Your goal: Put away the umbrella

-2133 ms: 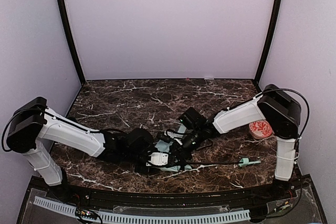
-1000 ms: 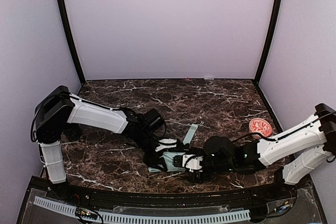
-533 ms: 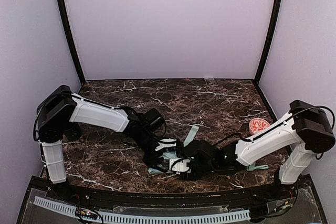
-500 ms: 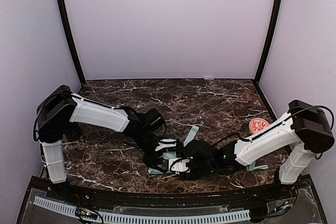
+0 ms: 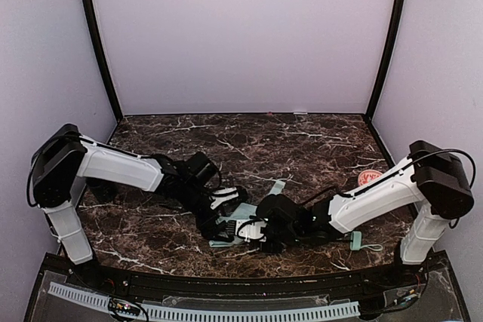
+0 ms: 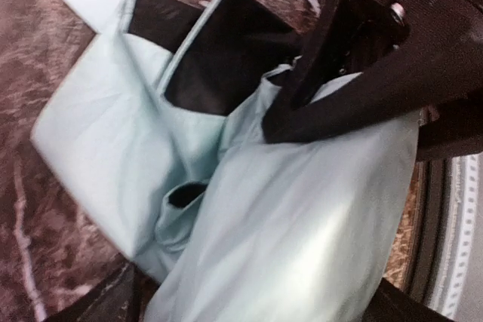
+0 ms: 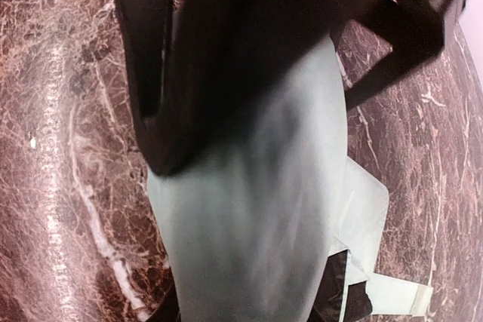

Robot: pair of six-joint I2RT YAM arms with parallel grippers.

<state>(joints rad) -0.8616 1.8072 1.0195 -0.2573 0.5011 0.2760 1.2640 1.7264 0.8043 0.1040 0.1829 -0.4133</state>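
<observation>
The umbrella (image 6: 302,231) is seen crumpled at the table's (image 5: 302,148) near middle; gathering its fabric is judged the step in hand. The left gripper's (image 5: 223,224) fingers are spread wide over it. Whether the right gripper (image 5: 251,230) is clamped cannot be told. A firm pinch is needed next.

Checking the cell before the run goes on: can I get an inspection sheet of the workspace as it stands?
Surface: dark marbled table, intact where visible.
Job's things: umbrella collapsed at the near middle, mint canopy loose, black lining showing; its handle lies to the right.
Clutter: red-and-white patterned disc, partly behind the right arm.
Grippers: left gripper open, canopy between its fingers; right gripper at the canopy, view blurred, grip unclear.
Cables: black cable looped at the right arm's shoulder, away from the umbrella.
Surroundings: pale walls, black corner posts.
</observation>
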